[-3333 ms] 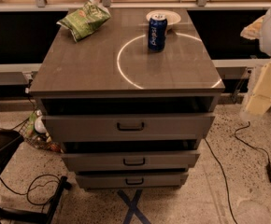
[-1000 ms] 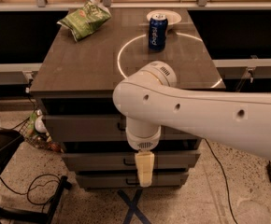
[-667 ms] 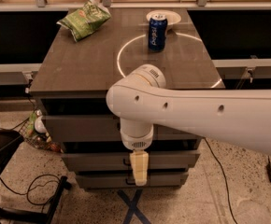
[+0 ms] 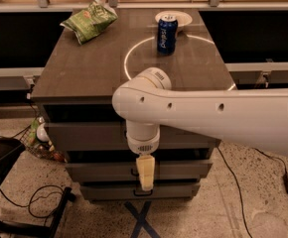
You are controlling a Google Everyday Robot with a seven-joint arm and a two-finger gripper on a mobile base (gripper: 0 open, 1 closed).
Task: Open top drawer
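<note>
Gripper [image 4: 145, 174] hangs pointing down before middle drawer [image 4: 94, 170], below top drawer [image 4: 84, 135].

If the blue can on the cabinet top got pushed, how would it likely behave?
The can stands upright, tall and narrow, so a high push would probably tip it; once down, its round side would likely roll. The gripper hangs low before the middle drawer, well away from it.
</note>
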